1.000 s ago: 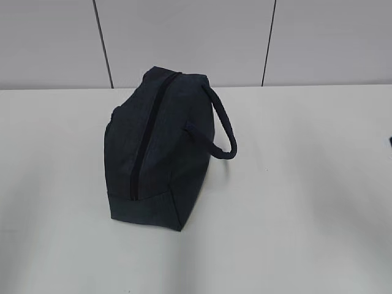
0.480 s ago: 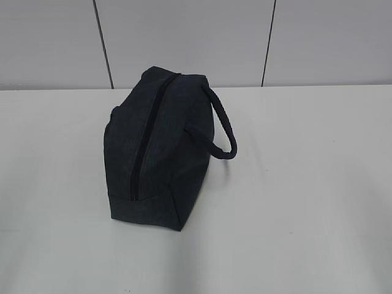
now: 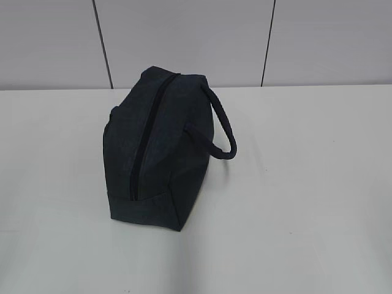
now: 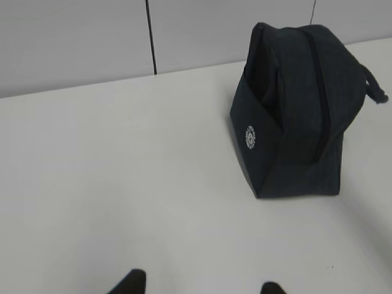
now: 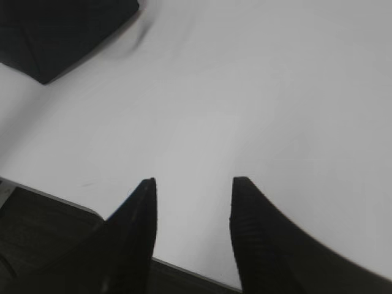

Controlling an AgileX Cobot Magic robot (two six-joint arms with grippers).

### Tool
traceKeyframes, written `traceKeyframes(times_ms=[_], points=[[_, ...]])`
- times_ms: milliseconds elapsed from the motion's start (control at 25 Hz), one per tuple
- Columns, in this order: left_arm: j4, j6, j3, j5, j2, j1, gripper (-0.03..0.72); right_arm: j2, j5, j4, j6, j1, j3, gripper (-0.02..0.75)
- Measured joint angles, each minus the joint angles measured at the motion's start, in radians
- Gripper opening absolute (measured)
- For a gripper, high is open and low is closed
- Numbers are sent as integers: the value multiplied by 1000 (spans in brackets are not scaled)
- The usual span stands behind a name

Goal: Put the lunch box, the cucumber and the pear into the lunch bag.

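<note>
The dark navy lunch bag [image 3: 160, 147] stands on the white table with its top zipper closed along its length and its loop handle [image 3: 223, 125] sticking out to the right. It also shows in the left wrist view [image 4: 294, 116] and as a corner in the right wrist view [image 5: 55, 30]. The lunch box, cucumber and pear are out of view. My left gripper [image 4: 199, 285] is open and empty over bare table, well short of the bag. My right gripper [image 5: 193, 184] is open and empty near the table's front edge. Neither gripper shows in the exterior view.
The white table [image 3: 306, 202] runs back to a grey panelled wall [image 3: 184, 37]. The table's front edge [image 5: 73, 202] lies just under my right gripper's fingers.
A dark sliver at the right edge of the exterior view one second ago is gone. The bag has not moved.
</note>
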Motion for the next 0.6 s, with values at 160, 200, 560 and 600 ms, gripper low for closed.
traceKeyframes(times_ms=[160, 200, 560, 600], points=[[4, 0, 0, 4, -30, 0, 325, -10, 0, -2, 0, 0, 0, 319], [4, 0, 0, 4, -31, 0, 317, -10, 0, 0, 0, 0, 0, 318], [8, -1, 0, 4, -31, 0, 293, -12, 0, -1, 0, 0, 0, 318], [8, -1, 0, 4, -31, 0, 288, -12, 0, -1, 0, 0, 0, 318]])
